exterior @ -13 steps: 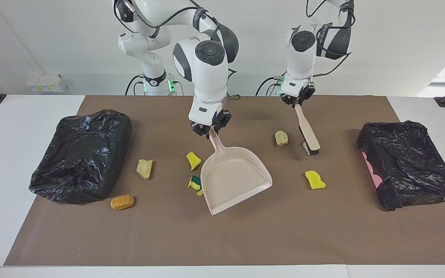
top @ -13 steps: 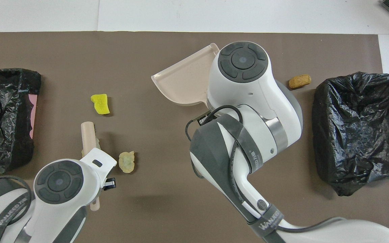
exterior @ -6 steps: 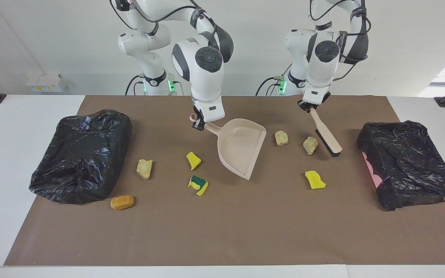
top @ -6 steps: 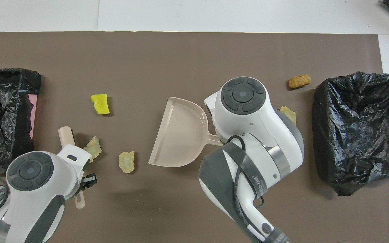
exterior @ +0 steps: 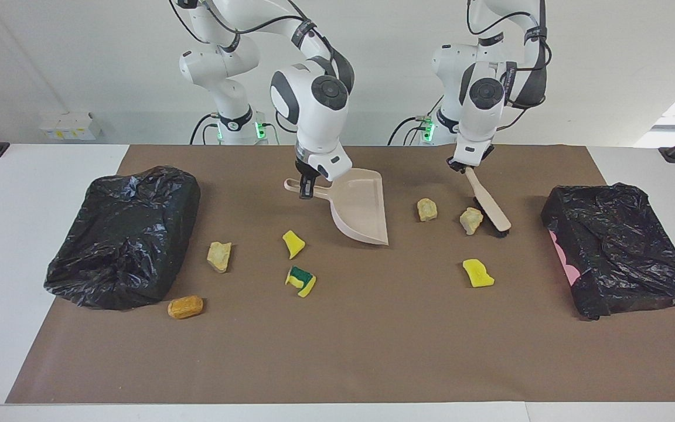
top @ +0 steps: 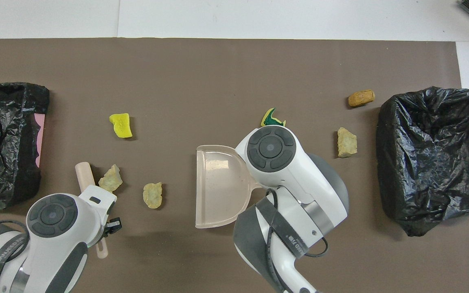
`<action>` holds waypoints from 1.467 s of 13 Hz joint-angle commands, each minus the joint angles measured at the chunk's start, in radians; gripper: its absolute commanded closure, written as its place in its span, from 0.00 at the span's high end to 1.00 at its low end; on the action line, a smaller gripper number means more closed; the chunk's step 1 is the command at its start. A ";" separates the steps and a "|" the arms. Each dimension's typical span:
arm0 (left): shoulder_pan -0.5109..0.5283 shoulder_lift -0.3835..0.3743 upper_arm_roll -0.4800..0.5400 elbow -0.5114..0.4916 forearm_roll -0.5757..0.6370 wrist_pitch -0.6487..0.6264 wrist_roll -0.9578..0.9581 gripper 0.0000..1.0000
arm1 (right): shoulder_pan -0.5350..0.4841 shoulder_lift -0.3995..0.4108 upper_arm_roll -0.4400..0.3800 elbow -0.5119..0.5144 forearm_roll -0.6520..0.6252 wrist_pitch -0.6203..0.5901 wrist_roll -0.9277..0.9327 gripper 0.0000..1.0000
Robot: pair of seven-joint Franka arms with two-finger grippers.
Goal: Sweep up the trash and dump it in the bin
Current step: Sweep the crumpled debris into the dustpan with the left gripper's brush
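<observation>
Bin at the right arm's end (exterior: 123, 234): black-bagged, open-topped, well apart from the dustpan, the landmark here; the orange-brown chunk (exterior: 185, 306) and a beige chunk (exterior: 219, 256) lie between them.
Yellow chunk (exterior: 293, 243): on the brown mat (exterior: 337, 357), just beside the dustpan, farther from the robots than its handle.
Yellow-green chunk (exterior: 300, 281): farther from the robots again than the yellow one.
Right pincer (exterior: 307, 190): clamped tight on the dustpan's handle.
Dustpan (exterior: 361, 205): empty, tilted, its mouth turned toward the left arm's end of the worktop.
Two beige chunks (exterior: 426, 209) (exterior: 470, 220): between dustpan mouth and brush.
Brush (exterior: 490, 206): bristles down, touching the second beige chunk.
Left pincer (exterior: 460, 165): partly closed on the brush handle.
Bright yellow chunk (exterior: 478, 273): apart from the dustpan, farther from the robots than the brush.
Second bagged bin (exterior: 621, 255): at the left arm's end.
Step, likely: sweep both beige chunks into the pan.
Advice: seat the pan lip flat on the mat first; stroke low and straight at the mouth so chunks don't roll past.
</observation>
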 commanded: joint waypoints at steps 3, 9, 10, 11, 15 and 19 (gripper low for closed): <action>-0.106 -0.001 0.001 -0.029 -0.120 0.106 0.064 0.00 | 0.011 -0.002 0.003 -0.027 -0.051 0.051 0.040 0.00; -0.140 0.032 0.001 -0.020 -0.211 0.139 0.229 0.00 | 0.026 0.044 0.005 -0.018 -0.083 0.070 0.145 0.00; -0.141 0.032 0.001 -0.018 -0.222 0.139 0.249 0.00 | 0.029 0.051 0.005 -0.015 -0.083 0.079 0.154 0.00; -0.141 0.040 0.001 -0.014 -0.240 0.140 0.255 0.00 | 0.029 0.057 0.005 -0.015 -0.083 0.091 0.157 0.00; -0.215 0.091 0.001 0.029 -0.373 0.158 0.270 0.00 | 0.028 0.074 0.005 -0.012 -0.083 0.128 0.166 0.00; -0.345 0.120 -0.002 0.101 -0.452 0.175 0.252 0.00 | 0.026 0.079 0.005 -0.010 -0.080 0.154 0.183 0.00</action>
